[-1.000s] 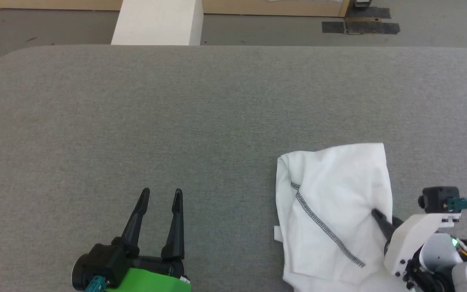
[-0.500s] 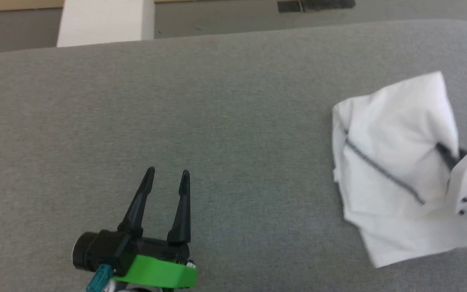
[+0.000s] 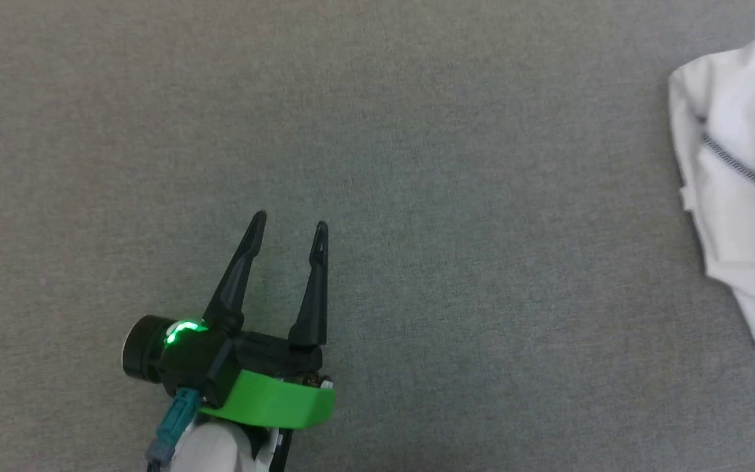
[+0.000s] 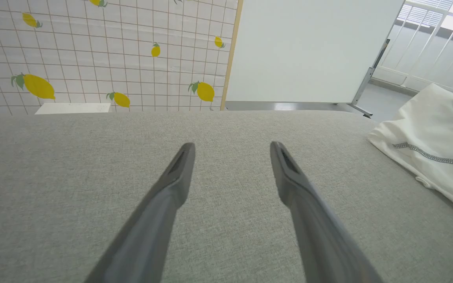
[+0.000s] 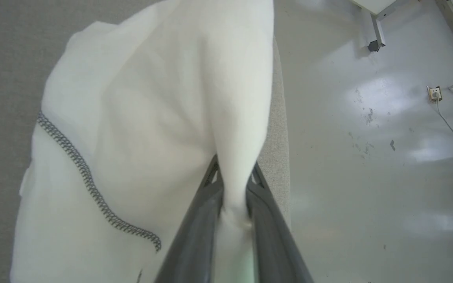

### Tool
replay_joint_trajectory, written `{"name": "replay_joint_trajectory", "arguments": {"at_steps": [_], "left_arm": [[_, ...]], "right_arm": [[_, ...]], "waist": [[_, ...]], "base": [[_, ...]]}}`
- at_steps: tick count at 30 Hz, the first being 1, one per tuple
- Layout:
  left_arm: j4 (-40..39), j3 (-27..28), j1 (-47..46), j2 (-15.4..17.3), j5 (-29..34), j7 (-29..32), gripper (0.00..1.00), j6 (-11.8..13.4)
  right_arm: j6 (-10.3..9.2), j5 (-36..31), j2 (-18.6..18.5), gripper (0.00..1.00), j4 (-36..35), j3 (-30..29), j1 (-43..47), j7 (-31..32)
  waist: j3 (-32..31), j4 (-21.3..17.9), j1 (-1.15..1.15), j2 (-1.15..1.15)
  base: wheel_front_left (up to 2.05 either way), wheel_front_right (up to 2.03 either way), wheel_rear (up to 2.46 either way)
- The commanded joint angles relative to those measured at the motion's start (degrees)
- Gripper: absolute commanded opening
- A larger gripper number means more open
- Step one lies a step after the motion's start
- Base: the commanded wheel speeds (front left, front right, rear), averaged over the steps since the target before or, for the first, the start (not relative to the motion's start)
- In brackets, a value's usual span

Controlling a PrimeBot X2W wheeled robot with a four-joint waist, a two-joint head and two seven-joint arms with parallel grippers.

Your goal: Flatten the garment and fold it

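Note:
The garment [image 3: 744,190], white with a grey stitched seam, lies bunched at the right edge of the head view, on the grey table [image 3: 417,196]. In the right wrist view my right gripper [image 5: 234,173] is shut on a raised fold of the garment [image 5: 151,118], near the table's right edge. My left gripper [image 3: 289,226] stands open over bare table at the lower left, far from the cloth. In the left wrist view its fingers [image 4: 175,181] are spread with nothing between them, and the garment [image 4: 435,137] lies off to the right.
The table's right edge [image 5: 277,129] drops to a grey floor [image 5: 368,157] with a socket and cables. Beyond the far edge stand a lemon-patterned tiled wall [image 4: 112,51] and a white board [image 4: 309,47].
The head camera has swung left and down, so the garment has slid to the picture's right edge and the right gripper out of it. The left gripper stays open, the right stays shut.

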Motion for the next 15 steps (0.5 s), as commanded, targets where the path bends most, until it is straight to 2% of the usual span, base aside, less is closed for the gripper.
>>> {"name": "replay_joint_trajectory", "arguments": {"at_steps": [1,6,11,12,13,14,15], "left_arm": [[-0.17,-0.14,-1.56,0.23,1.03,-0.15,1.00,0.47],[-0.98,-0.59,-3.53,0.21,2.24,-0.41,1.00,1.06],[-2.67,-0.86,-5.09,0.18,2.10,-0.73,1.00,1.49],[-2.97,-1.02,-5.32,0.32,2.40,-0.78,1.00,1.45],[-3.29,-1.01,-5.49,0.37,2.74,-0.83,1.00,1.64],[-3.86,-0.83,-5.70,0.36,3.24,-0.92,1.00,2.11],[-4.25,-0.67,-5.75,0.34,3.44,-0.98,1.00,2.49]], "right_arm": [[-0.11,-0.53,-0.78,0.00,0.74,-0.45,-1.28,-0.56],[-0.11,-2.10,-2.60,0.00,4.48,-2.44,-3.51,-2.85],[-0.11,-3.74,-2.54,0.00,9.35,-4.18,-5.29,-5.08],[-0.11,-4.15,-2.19,0.06,10.34,-4.41,-5.62,-5.66],[-0.11,-4.48,-1.88,0.16,11.06,-4.59,-5.87,-6.14],[-0.11,-4.89,-1.50,0.70,11.86,-4.73,-6.14,-6.73],[-0.11,-5.26,-1.21,1.00,12.46,-4.74,-6.31,-7.19]], "waist": [[5.12,-1.34,-0.01,0.00],[8.73,-1.04,-0.01,0.00],[10.98,-0.60,-0.01,0.00],[11.13,-0.55,-0.01,0.00],[11.19,-0.51,-0.01,0.00],[11.18,-0.48,-0.01,0.00],[11.04,-0.48,-0.01,0.00]], "base": [[0.00,0.00,0.00],[0.00,0.00,0.00],[0.00,0.00,0.00],[0.00,0.00,0.00],[0.00,0.00,0.00],[0.00,0.00,0.00],[0.00,0.00,0.00]]}}
